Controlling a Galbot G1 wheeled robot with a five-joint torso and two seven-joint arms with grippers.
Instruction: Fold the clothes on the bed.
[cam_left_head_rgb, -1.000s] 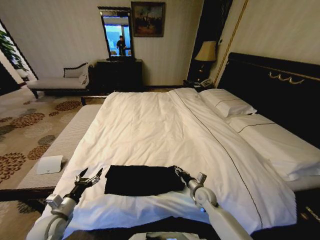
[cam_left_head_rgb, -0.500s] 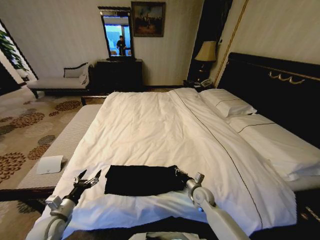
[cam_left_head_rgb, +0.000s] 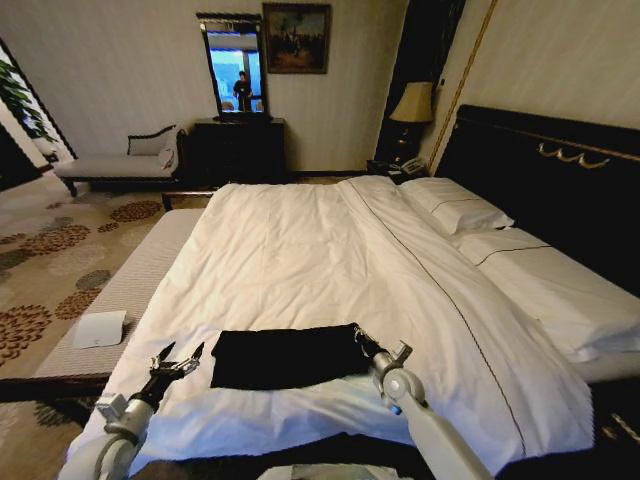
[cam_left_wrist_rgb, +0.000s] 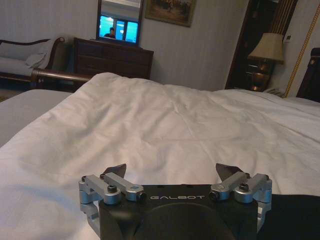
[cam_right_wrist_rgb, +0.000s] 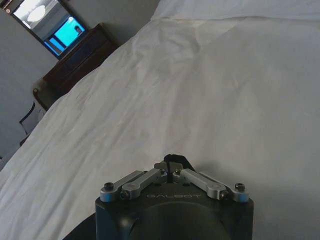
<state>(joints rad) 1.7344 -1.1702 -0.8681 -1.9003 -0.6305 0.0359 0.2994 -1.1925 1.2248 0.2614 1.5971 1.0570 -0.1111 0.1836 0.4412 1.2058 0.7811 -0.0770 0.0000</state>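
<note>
On the bed (cam_left_head_rgb: 330, 250), folded clothes (cam_left_head_rgb: 285, 357) between spread left claw (cam_left_head_rgb: 180, 357) and right claw (cam_left_head_rgb: 357, 337) clamped on them.

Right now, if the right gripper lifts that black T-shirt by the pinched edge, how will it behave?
Probably floppy: the black T-shirt lies flat and folded on the duvet, so it would likely drape and unfold. It looks thin, so likely light. The right gripper, fingers shut, pinches just one edge, so the rest may drag; the left gripper hovers open beside it.

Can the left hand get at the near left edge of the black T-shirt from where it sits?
Probably yes. The left hand sits open beside the black T-shirt, with bare white duvet between them.
</note>
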